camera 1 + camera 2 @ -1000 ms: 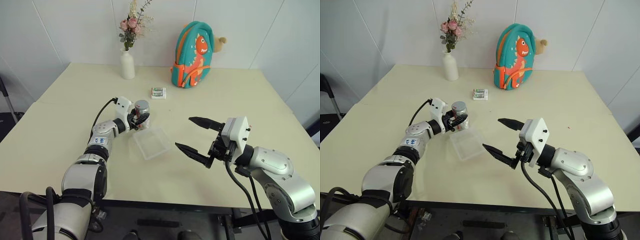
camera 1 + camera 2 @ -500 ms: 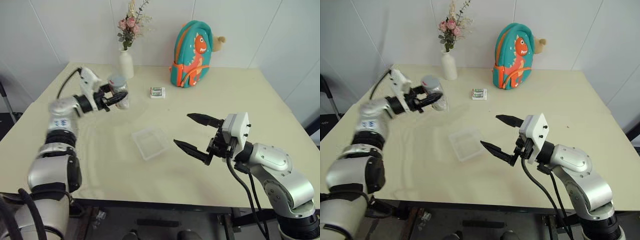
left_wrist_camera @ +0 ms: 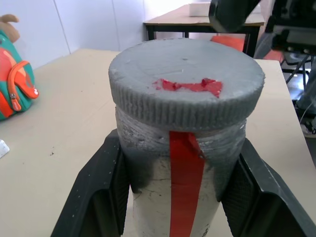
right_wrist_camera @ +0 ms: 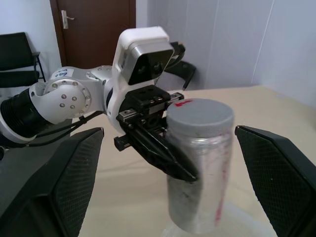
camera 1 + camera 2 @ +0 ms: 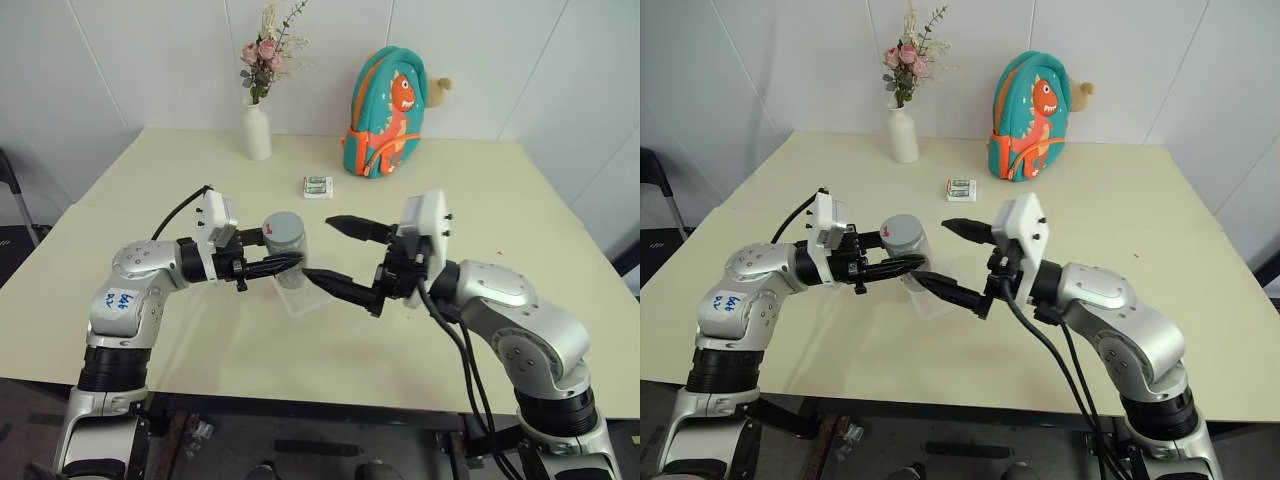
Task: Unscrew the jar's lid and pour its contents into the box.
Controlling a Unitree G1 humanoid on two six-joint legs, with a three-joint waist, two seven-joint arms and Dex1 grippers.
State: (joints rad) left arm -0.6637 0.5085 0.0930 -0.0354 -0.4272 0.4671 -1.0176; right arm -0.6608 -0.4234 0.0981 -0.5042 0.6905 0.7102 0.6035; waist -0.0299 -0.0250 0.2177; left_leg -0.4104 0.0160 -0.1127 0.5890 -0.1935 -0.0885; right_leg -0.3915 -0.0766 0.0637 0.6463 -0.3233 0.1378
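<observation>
The left pincer (image 5: 283, 265) is clenched around the jar (image 5: 286, 248), gripping its body just below the lid (image 3: 186, 79), and now holds it upright in the air above the box (image 5: 305, 297), which rests on the table (image 5: 150, 190). A second ago the jar stood low beside the box; since then it has swung out toward the vase (image 5: 256, 130) and come back to the middle. The right pincer (image 5: 340, 255), released and spread wide, has moved in from the right, and its fingers (image 4: 281, 168) now point at the jar but stop just short of it. The lid is still on, so unscrewing looks like the next step. The contents cannot be made out through the glass.
</observation>
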